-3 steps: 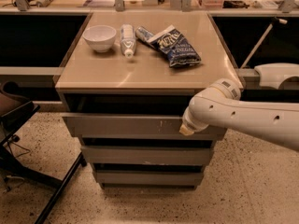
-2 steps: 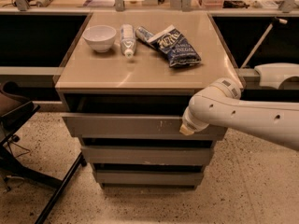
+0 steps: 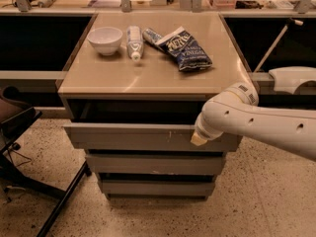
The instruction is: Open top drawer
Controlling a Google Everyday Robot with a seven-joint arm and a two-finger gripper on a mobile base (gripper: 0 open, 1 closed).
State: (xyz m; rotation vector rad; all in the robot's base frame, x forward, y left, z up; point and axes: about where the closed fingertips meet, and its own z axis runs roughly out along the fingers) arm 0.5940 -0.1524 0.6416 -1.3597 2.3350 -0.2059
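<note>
The top drawer (image 3: 133,137) is the wide grey front just under the tan cabinet top (image 3: 153,73). It stands pulled out toward me, with a dark gap above its front edge. Small white scratches show right of its centre. My gripper (image 3: 198,139) is at the right part of that drawer front, at its upper edge, mostly hidden behind my white arm (image 3: 247,122), which reaches in from the right.
On the cabinet top lie a white bowl (image 3: 104,38), a white tube (image 3: 134,41) and a blue snack bag (image 3: 182,47). Two narrower grey drawer fronts (image 3: 153,164) sit below. A dark chair base (image 3: 29,172) stands at the left on the speckled floor.
</note>
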